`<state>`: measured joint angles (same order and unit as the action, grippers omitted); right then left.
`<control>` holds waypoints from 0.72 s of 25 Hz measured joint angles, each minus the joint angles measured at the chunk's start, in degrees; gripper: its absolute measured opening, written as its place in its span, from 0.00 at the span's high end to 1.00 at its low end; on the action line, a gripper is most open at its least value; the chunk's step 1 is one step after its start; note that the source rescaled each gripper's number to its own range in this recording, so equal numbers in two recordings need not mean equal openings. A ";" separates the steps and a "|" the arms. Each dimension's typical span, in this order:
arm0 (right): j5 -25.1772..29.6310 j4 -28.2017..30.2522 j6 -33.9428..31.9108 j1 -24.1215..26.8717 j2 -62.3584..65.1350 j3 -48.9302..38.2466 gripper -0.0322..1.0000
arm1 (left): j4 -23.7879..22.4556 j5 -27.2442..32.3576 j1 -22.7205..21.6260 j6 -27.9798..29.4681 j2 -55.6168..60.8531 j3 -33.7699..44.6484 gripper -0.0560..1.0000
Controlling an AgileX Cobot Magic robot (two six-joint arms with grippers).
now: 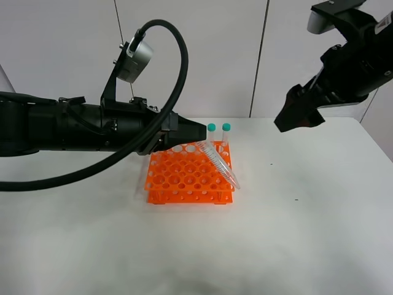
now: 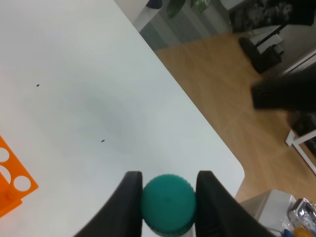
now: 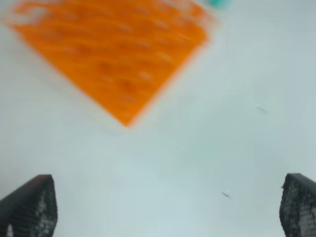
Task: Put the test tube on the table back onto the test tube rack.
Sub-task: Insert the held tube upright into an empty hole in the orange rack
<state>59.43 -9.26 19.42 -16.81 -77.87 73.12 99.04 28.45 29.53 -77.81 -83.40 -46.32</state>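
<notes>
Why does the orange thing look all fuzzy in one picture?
Right wrist view: the test tube rack is smeared and blurry. Exterior high view: it looks sharp. Left wrist view: the cap of the test tube is crisp between the jaws.

I read no text, label, brand, number or sign on anything in my three camera views.
</notes>
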 joint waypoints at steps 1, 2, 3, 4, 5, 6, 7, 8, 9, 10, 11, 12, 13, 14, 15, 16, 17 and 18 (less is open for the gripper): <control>0.00 1.05 -0.62 1.42 0.00 0.00 0.00 | 0.00 0.00 0.00 0.00 0.00 0.00 0.94; 0.00 1.62 -0.96 3.12 0.00 0.00 0.00 | 0.00 0.00 0.00 0.00 0.00 0.00 0.94; 0.00 1.88 -1.29 4.74 0.00 0.00 0.00 | 0.00 0.00 0.00 0.00 0.00 0.00 0.94; 0.00 1.98 -1.90 6.90 0.00 0.00 0.00 | 0.00 0.00 0.00 0.00 0.00 0.00 0.94; 0.00 2.10 -2.65 9.16 0.00 0.00 0.00 | 0.00 0.00 0.00 0.00 0.00 0.00 0.94; 0.05 2.27 -3.58 11.46 0.00 0.00 0.00 | 0.00 0.00 0.00 0.00 0.00 0.00 0.94; 0.29 2.39 -4.33 13.25 0.00 0.00 0.00 | 0.00 0.00 0.00 0.00 0.00 0.00 0.94; 0.76 2.56 -4.89 15.11 0.00 0.00 0.00 | 0.00 0.00 0.00 0.06 0.00 0.00 0.94; 1.73 2.70 -5.29 16.52 0.00 0.00 0.00 | 0.00 0.00 0.00 0.06 0.00 0.00 0.94; 2.95 2.83 -5.44 17.23 0.00 0.00 0.00 | 0.00 0.00 0.00 0.06 0.00 0.00 0.94; 4.11 2.99 -5.55 17.44 0.00 0.00 0.00 | 0.00 0.00 0.00 0.06 0.00 0.00 0.94; 4.76 2.98 -5.75 17.33 0.00 0.00 0.00 | 0.00 0.00 0.00 0.06 0.00 0.00 0.94; 5.14 2.93 -5.88 16.86 0.00 0.00 0.00 | 0.00 -0.05 0.00 0.06 0.00 0.00 0.94; 5.14 3.01 -5.95 16.28 0.00 0.00 0.00 | 0.00 -0.04 0.00 0.06 0.00 0.00 0.94; 5.14 3.05 -6.11 15.45 0.00 0.00 0.00 | 0.00 -0.04 0.00 0.06 0.00 0.00 0.94; 5.14 3.48 -6.45 14.44 0.00 0.00 0.00 | 0.00 -0.04 0.00 0.06 0.00 0.00 0.94; 5.14 4.28 -6.98 13.60 0.00 0.00 0.00 | 0.00 -0.04 0.00 0.06 0.00 0.00 0.94; 5.14 5.13 -7.71 12.69 0.00 0.00 0.00 | 0.00 -0.04 0.00 0.06 0.00 0.00 0.94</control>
<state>64.57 -4.13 11.71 -4.12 -77.87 73.12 99.04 28.41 29.53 -77.75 -83.40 -46.32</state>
